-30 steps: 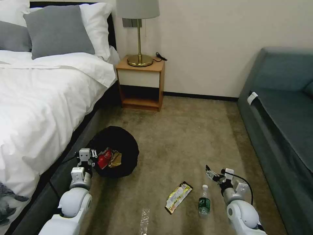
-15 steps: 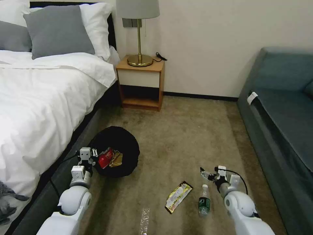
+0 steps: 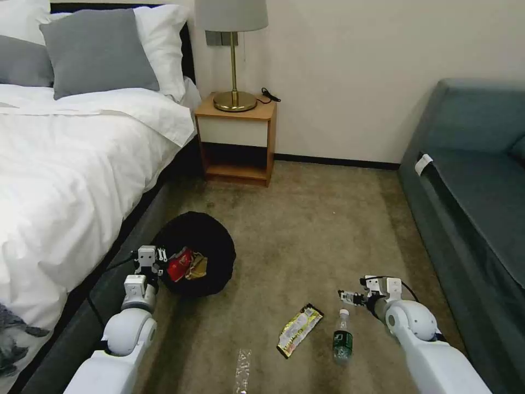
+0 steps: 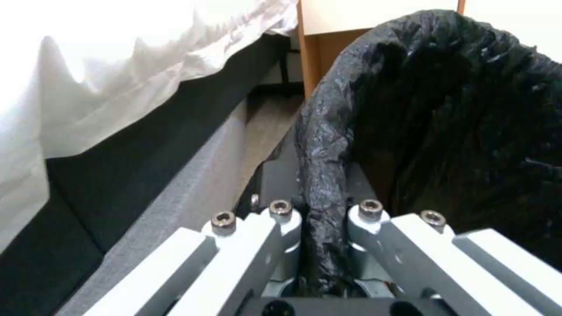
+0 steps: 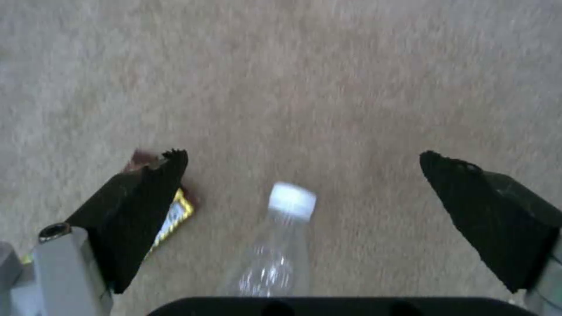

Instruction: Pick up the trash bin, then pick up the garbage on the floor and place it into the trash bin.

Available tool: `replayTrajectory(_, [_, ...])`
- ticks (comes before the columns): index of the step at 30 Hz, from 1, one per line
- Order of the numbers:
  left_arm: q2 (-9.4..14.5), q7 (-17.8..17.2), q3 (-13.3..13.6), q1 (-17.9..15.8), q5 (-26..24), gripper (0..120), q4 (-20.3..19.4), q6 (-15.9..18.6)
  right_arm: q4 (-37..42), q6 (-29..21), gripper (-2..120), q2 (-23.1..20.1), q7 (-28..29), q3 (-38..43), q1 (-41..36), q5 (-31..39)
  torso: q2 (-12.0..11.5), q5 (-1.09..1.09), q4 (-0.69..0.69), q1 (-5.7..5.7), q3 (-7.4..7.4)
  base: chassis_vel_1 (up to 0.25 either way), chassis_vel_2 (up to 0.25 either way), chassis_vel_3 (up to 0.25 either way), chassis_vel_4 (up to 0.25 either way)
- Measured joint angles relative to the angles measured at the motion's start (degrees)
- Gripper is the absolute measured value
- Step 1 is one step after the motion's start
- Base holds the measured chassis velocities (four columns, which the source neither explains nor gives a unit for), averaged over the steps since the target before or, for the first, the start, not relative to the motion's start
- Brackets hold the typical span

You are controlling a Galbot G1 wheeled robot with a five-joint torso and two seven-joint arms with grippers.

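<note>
While your left gripper (image 4: 319, 219) clamps the trash bin (image 3: 205, 241) rim beside the bed (image 3: 65, 180), two items lie inside; your right gripper (image 5: 304, 193), jaws apart, hovers over the bottle (image 3: 342, 336), wrapper (image 3: 299, 330) beside it.

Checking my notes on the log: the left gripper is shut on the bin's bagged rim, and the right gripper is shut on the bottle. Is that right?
Not quite. The left gripper is indeed shut on the trash bin's bagged rim, but the right gripper is not shut on the bottle. The right wrist view shows its fingers spread wide open above the bottle, which lies on the carpet between them, not gripped.
</note>
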Motion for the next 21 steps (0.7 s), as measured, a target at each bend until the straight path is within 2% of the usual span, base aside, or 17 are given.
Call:
replayTrajectory(6, [-0.23, 0.04, 0.89, -0.29, 0.42, 4, 0.20, 0.32, 0.02, -0.59, 100, -0.26, -0.51, -1.27, -1.39, 0.42, 0.00, 0.00, 0.00, 0.00, 0.00, 0.000, 0.000, 0.000, 0.000])
replayTrajectory(15, [-0.14, 0.23, 1.31, -0.16, 0.73, 4, 0.37, 0.59, 0.71, -0.53, 100, 2.91, -2.42, -3.32, -5.44, -3.08, 0.00, 0.00, 0.00, 0.00, 0.00, 0.000, 0.000, 0.000, 0.000])
replayTrajectory(21, [-0.15, 0.29, 1.52, 0.32, 0.83, 4, 0.14, 0.63, 0.47, -0.41, 100, 3.53, -2.50, -3.28, -6.17, -3.67, 0.00, -0.01, 0.00, 0.00, 0.00, 0.000, 0.000, 0.000, 0.000])
